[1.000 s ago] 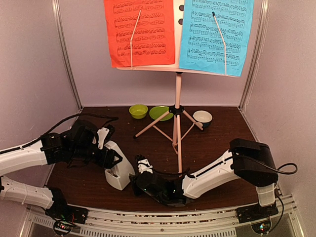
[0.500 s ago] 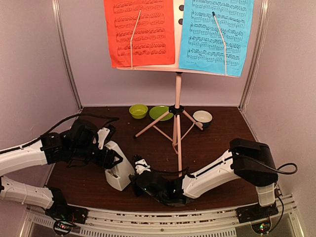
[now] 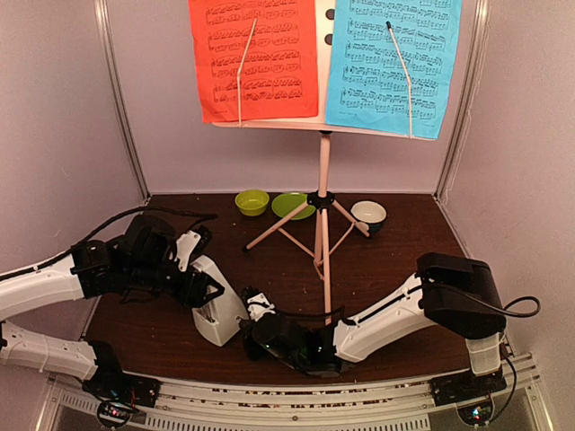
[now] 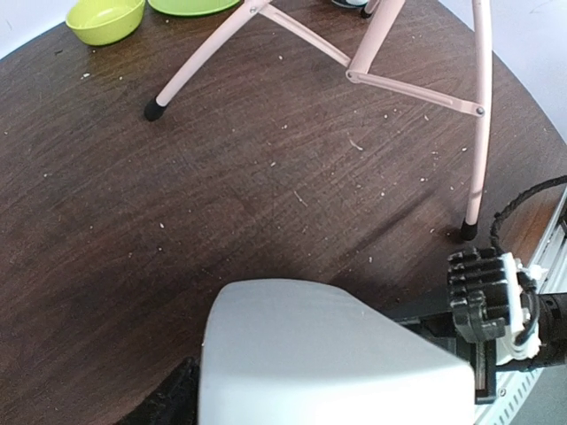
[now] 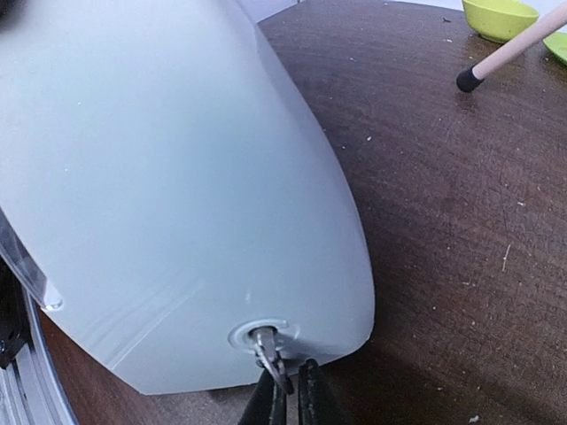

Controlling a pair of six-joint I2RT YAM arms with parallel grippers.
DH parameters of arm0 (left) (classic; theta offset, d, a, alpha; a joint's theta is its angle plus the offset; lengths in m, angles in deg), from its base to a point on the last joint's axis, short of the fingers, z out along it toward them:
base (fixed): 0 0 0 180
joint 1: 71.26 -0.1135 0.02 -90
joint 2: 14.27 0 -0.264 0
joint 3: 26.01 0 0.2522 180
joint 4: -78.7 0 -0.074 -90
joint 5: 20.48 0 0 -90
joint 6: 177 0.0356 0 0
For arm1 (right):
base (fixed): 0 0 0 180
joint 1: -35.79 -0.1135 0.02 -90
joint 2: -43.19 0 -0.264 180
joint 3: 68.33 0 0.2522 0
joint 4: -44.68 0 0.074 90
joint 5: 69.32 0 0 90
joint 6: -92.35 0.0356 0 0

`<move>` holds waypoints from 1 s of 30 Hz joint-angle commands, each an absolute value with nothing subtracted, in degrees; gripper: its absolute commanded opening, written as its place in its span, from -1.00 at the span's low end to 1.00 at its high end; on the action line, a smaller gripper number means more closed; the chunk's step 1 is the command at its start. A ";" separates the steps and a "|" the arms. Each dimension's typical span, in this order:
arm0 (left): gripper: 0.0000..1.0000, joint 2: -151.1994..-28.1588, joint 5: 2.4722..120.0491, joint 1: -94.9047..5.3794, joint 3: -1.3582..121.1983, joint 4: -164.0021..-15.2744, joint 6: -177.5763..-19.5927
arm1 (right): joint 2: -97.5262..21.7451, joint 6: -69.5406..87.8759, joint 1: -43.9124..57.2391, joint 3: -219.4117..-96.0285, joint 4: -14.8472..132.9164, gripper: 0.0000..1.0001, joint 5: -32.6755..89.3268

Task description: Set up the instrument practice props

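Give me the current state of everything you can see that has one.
music stand: upright, legs spread
red page: flat on the stand
cyan page: flat on the stand
metronome: upright on the table
winding key: pinched by right fingers
left fingers: clamped on metronome
green bowl: upright, empty
green dish: upright, empty
white bowl: upright, empty

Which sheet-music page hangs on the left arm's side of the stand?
The red page, on the left half of the pink music stand; the cyan page covers the right half.
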State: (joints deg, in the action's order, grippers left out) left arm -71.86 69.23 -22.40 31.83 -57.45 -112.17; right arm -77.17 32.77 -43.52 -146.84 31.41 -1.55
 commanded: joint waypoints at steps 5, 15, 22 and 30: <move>-1.00 -68.96 66.10 -22.22 34.80 -64.90 -111.00 | -74.54 34.83 -42.69 -144.62 29.46 -1.00 -2.17; -1.00 -69.13 65.60 -22.15 35.08 -64.97 -110.34 | -73.49 32.99 -42.70 -143.61 26.78 -0.45 -1.51; -1.00 -68.59 64.94 -22.22 34.99 -64.45 -108.01 | -73.10 30.74 -42.76 -144.53 26.35 -0.35 0.35; -1.00 -69.12 64.34 -22.22 35.29 -64.24 -107.23 | -72.91 30.61 -42.71 -145.18 26.45 -0.24 1.19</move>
